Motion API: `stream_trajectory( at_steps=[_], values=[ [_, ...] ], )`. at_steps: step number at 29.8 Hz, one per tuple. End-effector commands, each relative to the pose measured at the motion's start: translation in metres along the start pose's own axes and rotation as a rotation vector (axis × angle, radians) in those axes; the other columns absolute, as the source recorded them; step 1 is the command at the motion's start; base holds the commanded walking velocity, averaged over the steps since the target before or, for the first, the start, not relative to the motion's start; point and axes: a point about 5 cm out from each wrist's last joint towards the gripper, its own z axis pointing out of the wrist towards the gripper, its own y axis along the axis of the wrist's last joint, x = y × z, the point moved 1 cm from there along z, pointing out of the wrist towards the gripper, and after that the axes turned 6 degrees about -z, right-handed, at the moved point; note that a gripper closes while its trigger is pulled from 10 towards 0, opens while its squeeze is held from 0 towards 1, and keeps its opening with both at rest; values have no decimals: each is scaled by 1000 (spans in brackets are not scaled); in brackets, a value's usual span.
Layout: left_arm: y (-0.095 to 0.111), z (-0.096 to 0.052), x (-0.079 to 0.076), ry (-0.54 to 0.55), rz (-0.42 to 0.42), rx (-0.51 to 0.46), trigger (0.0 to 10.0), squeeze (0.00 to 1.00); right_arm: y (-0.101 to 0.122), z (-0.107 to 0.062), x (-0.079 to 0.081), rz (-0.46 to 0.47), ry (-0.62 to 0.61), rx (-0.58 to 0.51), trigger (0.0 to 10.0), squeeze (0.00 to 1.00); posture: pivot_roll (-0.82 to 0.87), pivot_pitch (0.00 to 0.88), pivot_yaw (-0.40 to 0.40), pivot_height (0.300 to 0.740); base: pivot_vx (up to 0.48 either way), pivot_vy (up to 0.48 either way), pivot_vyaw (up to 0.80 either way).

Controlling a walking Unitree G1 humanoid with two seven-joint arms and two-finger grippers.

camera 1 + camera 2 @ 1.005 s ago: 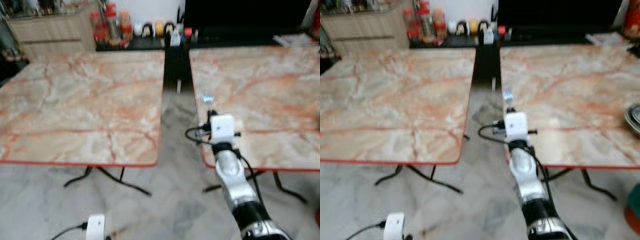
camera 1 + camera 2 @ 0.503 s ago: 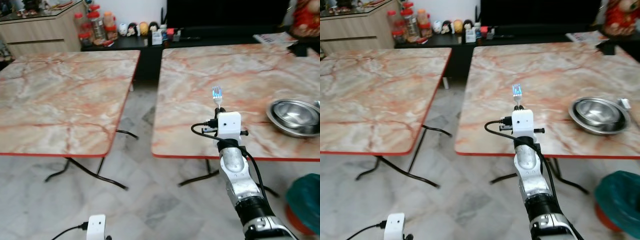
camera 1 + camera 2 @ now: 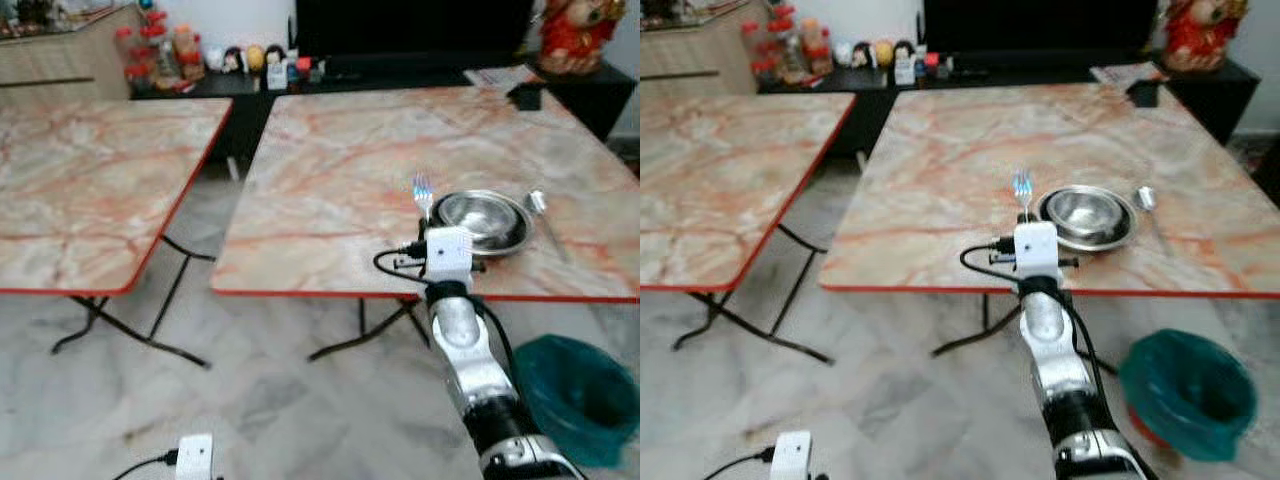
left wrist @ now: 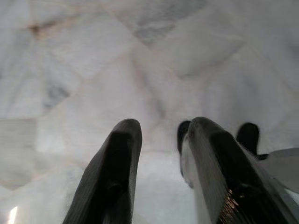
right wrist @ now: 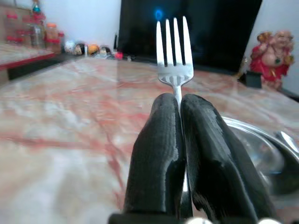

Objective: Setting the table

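My right gripper (image 5: 180, 105) is shut on a silver fork (image 5: 172, 56), tines up. In the eye views the fork (image 3: 422, 194) stands above the near edge of the right marble table (image 3: 330, 170), just left of a steel bowl (image 3: 482, 222). A spoon (image 3: 537, 203) lies right of the bowl. My left gripper (image 4: 161, 140) hangs low over the tiled floor with its fingers (image 4: 117, 158) apart and nothing between them.
A second marble table (image 3: 80, 190) stands at the left, with a gap between the two. A teal bin (image 3: 570, 395) sits on the floor at the lower right. A dark cabinet with jars and figurines (image 3: 200, 60) runs along the back wall.
The camera has swung right and the whole scene slid left. The steel bowl, spoon and teal bin have come into full view. The fork stays clamped in my right gripper.
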Motion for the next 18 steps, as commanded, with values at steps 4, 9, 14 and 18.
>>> stream_trajectory(
  at_steps=[4,9,14,18],
  values=[
    [2,0,5,13,4,-6,10000,0,8,3,3,7,7,-30,10000,0,-49,38,63,740,0,-480,0],
    [3,0,3,10,3,-6,10000,0,8,3,2,10,3,-31,10000,0,-51,36,63,740,0,-480,0],
    [3,0,4,11,3,-5,10000,0,8,2,2,13,-1,-34,10000,0,-53,34,62,740,0,-480,0],
    [3,0,4,15,-1,-7,10000,0,8,3,1,12,-3,-34,10000,0,-53,33,61,740,0,-317,0]
  ],
)
